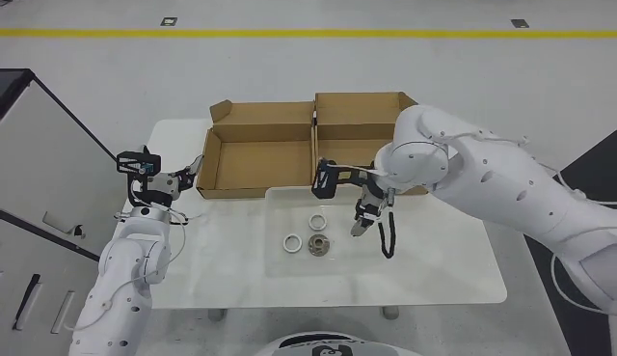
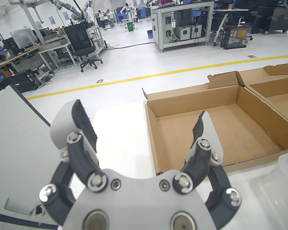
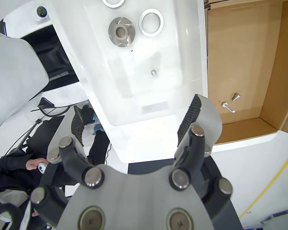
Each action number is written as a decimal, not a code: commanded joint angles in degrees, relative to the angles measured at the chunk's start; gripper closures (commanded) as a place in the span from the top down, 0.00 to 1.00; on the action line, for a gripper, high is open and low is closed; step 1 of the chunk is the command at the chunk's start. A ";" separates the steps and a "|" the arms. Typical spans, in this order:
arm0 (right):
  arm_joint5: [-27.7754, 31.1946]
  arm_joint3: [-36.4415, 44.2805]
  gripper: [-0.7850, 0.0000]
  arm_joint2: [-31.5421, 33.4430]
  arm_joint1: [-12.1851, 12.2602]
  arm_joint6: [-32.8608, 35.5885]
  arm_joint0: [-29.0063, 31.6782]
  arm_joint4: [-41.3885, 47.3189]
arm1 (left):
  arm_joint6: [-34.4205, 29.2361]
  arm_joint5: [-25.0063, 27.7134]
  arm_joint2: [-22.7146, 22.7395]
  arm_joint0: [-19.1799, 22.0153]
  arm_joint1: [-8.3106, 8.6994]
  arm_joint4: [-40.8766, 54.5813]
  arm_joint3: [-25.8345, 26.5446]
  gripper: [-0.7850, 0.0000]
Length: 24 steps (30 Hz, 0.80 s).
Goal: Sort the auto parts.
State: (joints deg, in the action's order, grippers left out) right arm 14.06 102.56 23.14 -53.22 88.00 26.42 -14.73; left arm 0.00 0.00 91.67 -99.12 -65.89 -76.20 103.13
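White table (image 1: 434,269) at frame centre carries a tray (image 1: 289,264) with two rings (image 1: 317,222), a disc (image 1: 319,245) and perhaps a small bolt (image 3: 153,72). Right gripper (image 3: 136,108) hangs over it, jaws wide and empty, seemingly poised to pick; left gripper (image 2: 139,108), likewise open and empty, sits by the cardboard box (image 2: 230,132).

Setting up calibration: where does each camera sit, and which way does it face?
Top view: above the arms, looking down at the table; left gripper at its edge, right gripper over the clear tray.
Left wrist view: on the left arm, facing across the left cardboard box toward the room; the open left gripper shows.
Right wrist view: on the right arm, looking down into the tray; its open gripper shows.
Shared: top and right wrist views both show the tray's flanged disc.
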 commanded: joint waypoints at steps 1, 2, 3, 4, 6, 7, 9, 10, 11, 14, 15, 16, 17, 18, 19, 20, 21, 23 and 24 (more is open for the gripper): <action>0.01 0.01 1.00 0.01 0.00 0.00 0.01 -0.01 | 0.00 0.00 0.00 0.00 0.00 0.00 0.00 1.00; 0.01 0.01 1.00 0.01 0.00 0.00 0.01 -0.01 | 0.00 0.00 0.00 0.00 0.00 0.00 0.00 1.00; 0.04 0.02 1.00 -0.02 0.00 -0.42 0.21 -0.04 | 0.00 0.00 0.00 0.00 0.00 0.00 0.00 1.00; 0.97 0.04 1.00 -0.38 -0.03 -1.31 0.97 -0.24 | 0.00 0.00 0.00 0.00 0.00 0.00 0.00 1.00; 1.11 -2.10 1.00 -1.00 -0.13 -1.48 1.65 -1.77 | 0.00 0.00 0.00 0.00 0.00 0.00 0.00 1.00; 1.60 -2.31 1.00 -1.31 -0.31 -1.97 1.92 -2.01 | 0.00 0.00 0.00 0.00 0.00 0.00 0.00 1.00; 2.79 -4.00 1.00 -1.65 -0.62 -2.80 2.29 -1.98 | 0.00 0.00 0.00 0.00 0.00 0.00 0.00 1.00; 3.30 -4.83 1.00 -1.88 -0.80 -3.09 2.43 -2.09 | 0.00 0.00 0.00 0.00 0.00 0.00 0.00 1.00; 3.60 -5.74 1.00 -2.07 -0.99 -3.38 2.54 -2.15 | 0.00 0.00 0.00 0.00 0.00 0.00 0.00 1.00; 4.02 -7.76 1.00 -2.65 -1.61 -4.15 2.83 -2.37 | 0.00 0.00 0.00 0.00 0.00 0.00 0.00 1.00; 4.15 -8.27 1.00 -2.81 -1.81 -4.37 2.89 -2.40 | 0.00 0.00 0.00 0.00 0.00 0.00 0.00 1.00; 4.32 -8.85 1.00 -2.95 -2.01 -4.60 2.95 -2.43 | 0.00 0.00 0.00 0.00 0.00 0.00 0.00 1.00; 4.50 -9.42 1.00 -3.10 -2.20 -4.84 3.03 -2.52 | 0.00 0.00 0.00 0.00 0.00 0.00 0.00 1.00; 4.70 -9.90 1.00 -3.31 -2.40 -4.96 3.13 -2.64 | 0.00 0.00 0.00 0.00 0.00 0.00 0.00 1.00; 4.85 -10.37 1.00 -3.55 -2.61 -5.09 3.25 -2.78 | 0.00 0.00 0.00 0.00 0.00 0.00 0.00 1.00; 4.95 -10.77 0.95 -3.77 -2.82 -5.19 3.33 -2.93 | 0.00 0.00 0.00 0.00 0.00 0.00 0.00 1.00; 5.07 -11.19 0.92 -4.10 -3.05 -5.19 3.51 -3.04 | 0.00 0.00 0.00 0.00 0.00 0.00 0.00 1.00; 5.22 -11.91 0.91 -4.67 -3.56 -5.17 3.65 -3.32 | 0.00 0.00 0.00 0.00 0.00 0.00 0.00 1.00; 5.37 -12.24 0.86 -4.95 -3.82 -5.19 3.74 -3.37 | 0.00 0.00 0.00 0.00 0.00 0.00 0.00 1.00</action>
State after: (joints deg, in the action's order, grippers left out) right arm 19.31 90.67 18.47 -56.78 82.80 30.08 -18.04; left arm 0.00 0.00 91.67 -99.12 -65.89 -76.20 103.13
